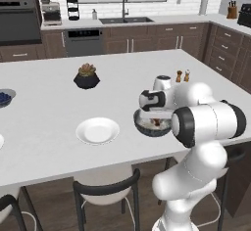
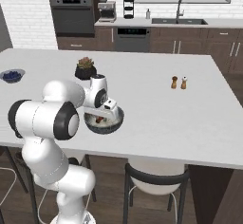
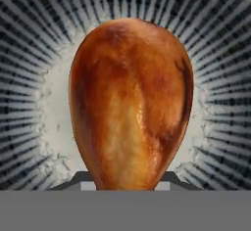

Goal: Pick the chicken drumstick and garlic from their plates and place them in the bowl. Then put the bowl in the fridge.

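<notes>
1 drumstick, 1 bowl, 1 empty plate in play; gripper (image 1: 156,121) sits low over the bowl (image 1: 145,128) at the near edge of the island counter (image 1: 59,103), seen from both base views; hand view shows the chicken drumstick (image 3: 131,103) big and close, fat end away from the camera, narrow end down between the fingertips, ribbed bowl wall and pale floor right behind it; jaws part-closed and clamped on the drumstick's thin end, so it reads as held, not dropped yet; cannot tell if the fat end already touches the bowl floor; white plate (image 1: 97,130) just left of the bowl is bare; garlic can't be made out, maybe a pale bit inside the bowl under the hand in the right base view but too small to call

Step in hand, my read: release the drumstick into the bowl; do it well by staying centred over the pale floor, not the rim; open only when the meat is low enough that it won't bounce or roll out; open fully, then lift straight up so the fingers don't drag it or tip the bowl; bowl is near the counter edge, so avoid any sideways shove
</notes>
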